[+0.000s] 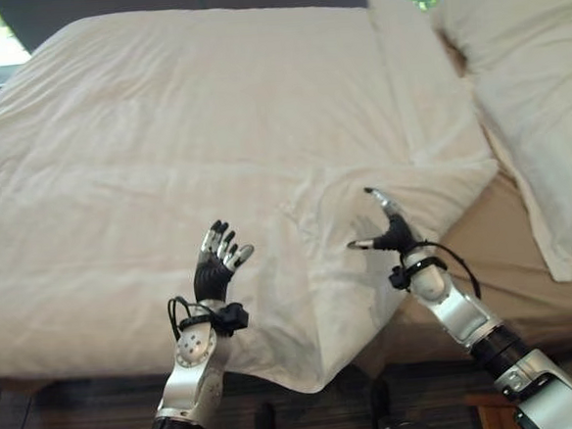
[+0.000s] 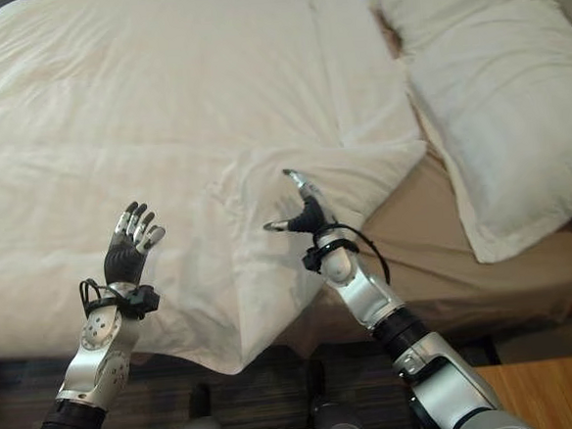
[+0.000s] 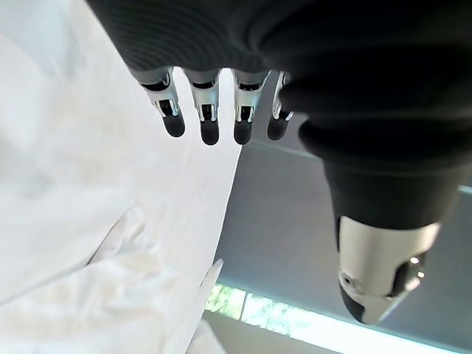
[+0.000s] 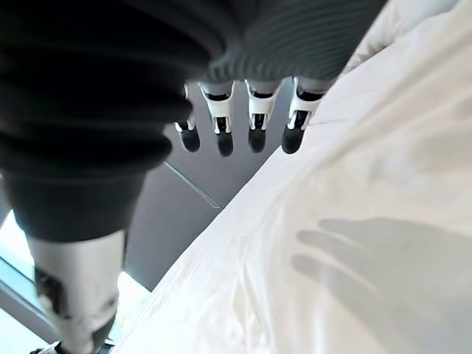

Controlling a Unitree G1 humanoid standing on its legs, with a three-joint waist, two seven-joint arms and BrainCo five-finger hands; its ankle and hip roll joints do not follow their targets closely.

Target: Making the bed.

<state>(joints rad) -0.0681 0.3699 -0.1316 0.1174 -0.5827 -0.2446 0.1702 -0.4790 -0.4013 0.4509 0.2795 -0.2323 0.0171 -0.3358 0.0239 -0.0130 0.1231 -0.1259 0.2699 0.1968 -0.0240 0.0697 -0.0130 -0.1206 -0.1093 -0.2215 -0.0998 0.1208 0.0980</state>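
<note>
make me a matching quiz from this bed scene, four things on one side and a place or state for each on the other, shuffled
Things:
1. duvet
2. pillow
3. left robot hand
4. tan sheet

Places or states:
A. open, raised over the near edge of the bed, holding nothing
B. bare strip at the robot's right, under the pillow
C. white, spread over most of the bed, one corner folded back
D. lying at the robot's far right

Pairs: 1-C, 2-D, 3-A, 4-B

The bed (image 1: pixel 509 248) carries a rumpled white duvet (image 1: pixel 192 133) and a white pillow (image 1: pixel 538 99).
</note>
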